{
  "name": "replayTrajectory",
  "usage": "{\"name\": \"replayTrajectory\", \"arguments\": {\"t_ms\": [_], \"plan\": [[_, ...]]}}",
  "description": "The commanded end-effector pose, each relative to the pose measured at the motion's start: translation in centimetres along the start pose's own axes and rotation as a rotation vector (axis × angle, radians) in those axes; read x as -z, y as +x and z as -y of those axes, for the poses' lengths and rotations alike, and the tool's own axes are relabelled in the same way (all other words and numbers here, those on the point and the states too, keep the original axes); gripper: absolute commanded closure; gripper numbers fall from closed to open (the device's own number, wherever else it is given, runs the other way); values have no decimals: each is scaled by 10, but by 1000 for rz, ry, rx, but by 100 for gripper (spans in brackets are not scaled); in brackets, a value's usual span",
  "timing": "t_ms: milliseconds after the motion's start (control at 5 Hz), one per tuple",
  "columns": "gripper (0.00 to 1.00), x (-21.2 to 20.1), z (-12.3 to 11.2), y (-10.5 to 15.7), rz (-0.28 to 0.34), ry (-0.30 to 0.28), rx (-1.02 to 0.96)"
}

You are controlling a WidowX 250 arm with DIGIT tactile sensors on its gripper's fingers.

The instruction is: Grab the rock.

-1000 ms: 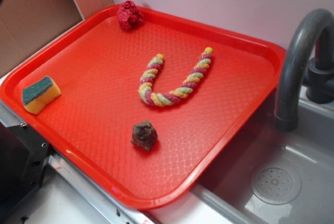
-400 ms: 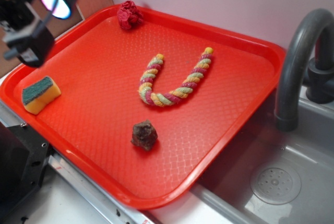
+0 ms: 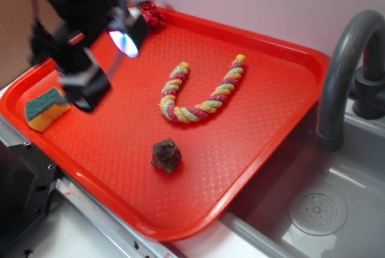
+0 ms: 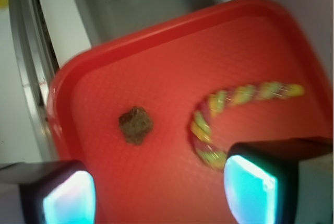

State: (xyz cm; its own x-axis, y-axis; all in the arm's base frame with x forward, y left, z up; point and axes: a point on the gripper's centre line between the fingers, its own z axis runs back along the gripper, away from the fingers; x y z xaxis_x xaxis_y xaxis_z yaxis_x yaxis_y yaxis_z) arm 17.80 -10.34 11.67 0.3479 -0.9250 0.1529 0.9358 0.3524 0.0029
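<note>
The rock (image 3: 166, 155), a small dark brown rough lump, lies on the red tray (image 3: 271, 144) near its front edge. My gripper (image 3: 108, 62) hangs blurred above the tray's left part, up and to the left of the rock and well apart from it. It is open, with nothing between its glowing cyan pads (image 3: 124, 41). In the wrist view the rock (image 4: 135, 125) sits on the tray (image 4: 172, 41) ahead of the open gripper (image 4: 159, 192), slightly left of the gap's middle, and the pads (image 4: 249, 188) frame bare tray.
A twisted multicoloured rope (image 3: 201, 92) lies in a U at the tray's middle. A yellow sponge with a green top (image 3: 45, 107) rests at the left edge. A dark red wad (image 3: 151, 12) is half hidden behind the arm. A grey faucet (image 3: 346, 65) and sink (image 3: 319, 210) stand at the right.
My gripper came in from the upper left and moved right and down over the tray's left part. The rock, rope and sponge have not moved.
</note>
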Motion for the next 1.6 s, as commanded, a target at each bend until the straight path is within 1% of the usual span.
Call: {"name": "replayTrajectory", "arguments": {"t_ms": [0,400,600,800,1000,1400], "plan": [[0,41,10,16,-86,23,141],[0,70,22,14,-153,-2,191],[0,79,24,9,-191,2,168],[0,89,22,8,-204,-5,165],[100,97,22,10,-246,-4,165],[100,101,23,11,-243,8,148]]}}
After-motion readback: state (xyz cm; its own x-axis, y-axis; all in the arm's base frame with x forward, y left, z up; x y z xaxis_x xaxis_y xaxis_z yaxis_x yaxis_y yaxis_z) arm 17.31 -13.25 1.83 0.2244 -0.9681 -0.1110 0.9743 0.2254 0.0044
